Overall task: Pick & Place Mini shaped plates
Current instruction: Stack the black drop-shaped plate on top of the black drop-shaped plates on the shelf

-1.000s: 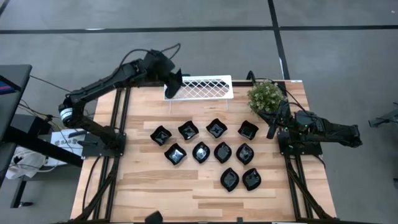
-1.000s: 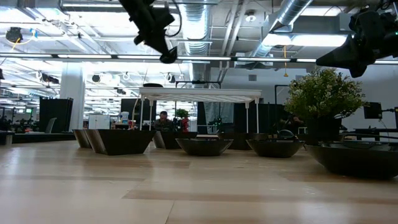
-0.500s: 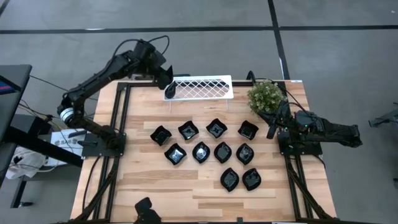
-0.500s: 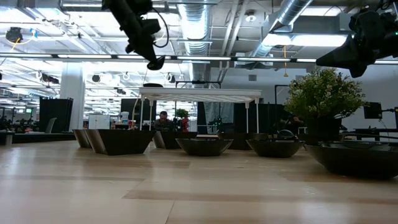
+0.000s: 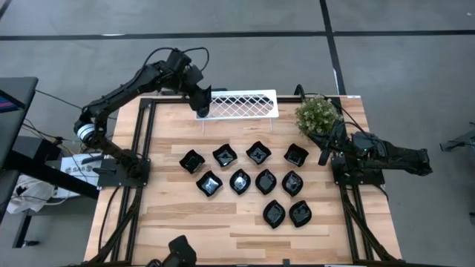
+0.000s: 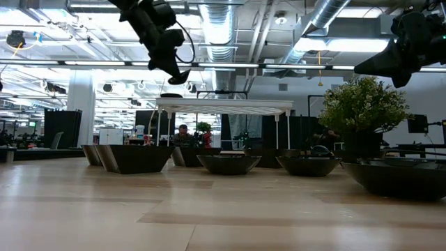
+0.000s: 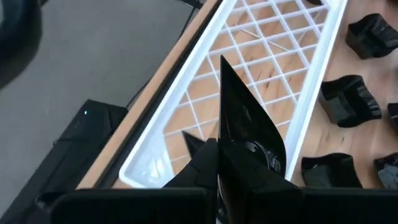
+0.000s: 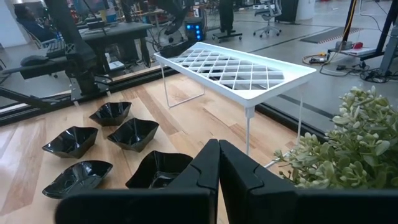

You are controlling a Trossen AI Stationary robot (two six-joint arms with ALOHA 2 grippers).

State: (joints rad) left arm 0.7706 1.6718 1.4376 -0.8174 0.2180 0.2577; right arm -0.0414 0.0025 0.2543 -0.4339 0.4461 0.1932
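Several glossy black mini shaped plates (image 5: 249, 180) rest on their bases in rows at the middle of the wooden table. My left gripper (image 5: 202, 102) hangs over the left end of the white lattice rack (image 5: 245, 104) at the table's far edge. It is shut on one more black plate (image 7: 249, 118), which stands on edge beyond the fingers. In the low view this gripper (image 6: 175, 72) is above the rack top (image 6: 223, 104). My right gripper (image 5: 324, 152) waits at the right edge beside the plant, shut and holding nothing (image 8: 217, 162). My left gripper pinches the plate's edge (image 7: 227, 142) between its two fingers, which slant steeply down toward the rack. The plate stands on edge with its pointed end away from the fingers. It is lifted clear above the lattice at the rack's left end (image 7: 180, 134).
A small green bushy plant (image 5: 318, 115) stands at the far right corner, just right of the rack. Dark frame rails (image 5: 145, 148) run along both table sides. The table's near strip (image 5: 223, 230) is bare wood.
My left gripper, still shut on the plate, has shifted slightly over the rack's left end. It has sunk a little and turned about. The plates on the table and my right arm have kept still.
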